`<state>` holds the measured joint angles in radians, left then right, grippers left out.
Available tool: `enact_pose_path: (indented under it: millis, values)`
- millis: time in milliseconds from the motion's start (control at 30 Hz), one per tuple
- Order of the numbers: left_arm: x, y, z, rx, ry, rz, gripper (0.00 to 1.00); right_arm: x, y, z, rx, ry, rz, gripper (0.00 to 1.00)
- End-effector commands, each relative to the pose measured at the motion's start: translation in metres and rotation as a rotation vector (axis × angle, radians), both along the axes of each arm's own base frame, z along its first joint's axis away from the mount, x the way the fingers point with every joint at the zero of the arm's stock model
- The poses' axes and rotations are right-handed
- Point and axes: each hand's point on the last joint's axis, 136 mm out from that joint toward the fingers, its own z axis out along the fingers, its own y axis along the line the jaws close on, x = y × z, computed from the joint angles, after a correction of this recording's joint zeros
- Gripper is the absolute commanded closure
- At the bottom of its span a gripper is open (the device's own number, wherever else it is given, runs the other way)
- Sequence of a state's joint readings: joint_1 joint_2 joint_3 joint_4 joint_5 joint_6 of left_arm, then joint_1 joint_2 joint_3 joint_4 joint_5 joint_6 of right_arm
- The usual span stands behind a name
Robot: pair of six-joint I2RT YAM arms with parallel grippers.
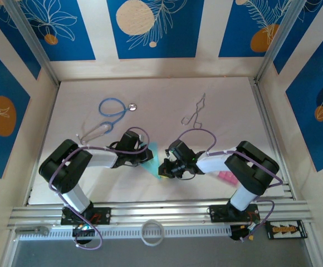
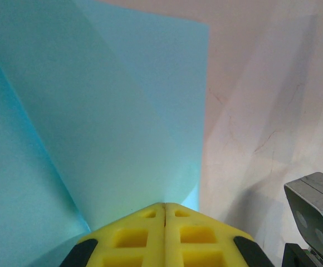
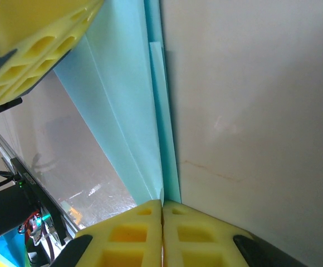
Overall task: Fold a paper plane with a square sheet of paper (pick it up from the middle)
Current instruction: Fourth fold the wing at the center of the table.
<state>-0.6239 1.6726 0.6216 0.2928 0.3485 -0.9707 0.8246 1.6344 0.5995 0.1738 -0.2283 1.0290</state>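
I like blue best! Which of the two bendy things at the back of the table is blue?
The blue-tubed stethoscope on the left side, with a round silver end. The other one, a thin wire tool, is bare grey metal.

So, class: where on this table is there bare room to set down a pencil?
Free: the far strip of table behind the stethoscope and wire tool, the gap between them, and the far right corner. Crowded: the near middle, where the left gripper and right gripper pinch the blue paper; pink blocks lie beside the right arm.
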Motion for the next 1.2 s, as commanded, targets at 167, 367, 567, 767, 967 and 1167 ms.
enact_pose_path:
  millis: [167, 367, 567, 767, 967, 1167]
  values:
    - [-0.011, 0.019, -0.023, 0.082, 0.065, 0.034, 1.00, -0.027, -0.019, -0.015, -0.082, 0.103, 0.036, 0.90]
    - [-0.012, 0.019, -0.023, 0.083, 0.066, 0.032, 1.00, -0.031, -0.023, -0.016, -0.109, 0.104, 0.049, 0.87]
    - [-0.011, 0.018, -0.023, 0.082, 0.067, 0.033, 1.00, -0.032, -0.026, -0.017, -0.134, 0.102, 0.056, 0.86]
    - [-0.011, 0.019, -0.025, 0.085, 0.069, 0.033, 1.00, -0.037, -0.024, -0.021, -0.138, 0.119, 0.079, 0.91]
    - [-0.012, 0.020, -0.025, 0.087, 0.068, 0.035, 1.00, -0.037, -0.027, -0.020, -0.160, 0.123, 0.081, 0.91]
    - [-0.012, 0.020, -0.025, 0.087, 0.069, 0.037, 1.00, -0.040, -0.026, -0.014, -0.152, 0.120, 0.102, 0.87]
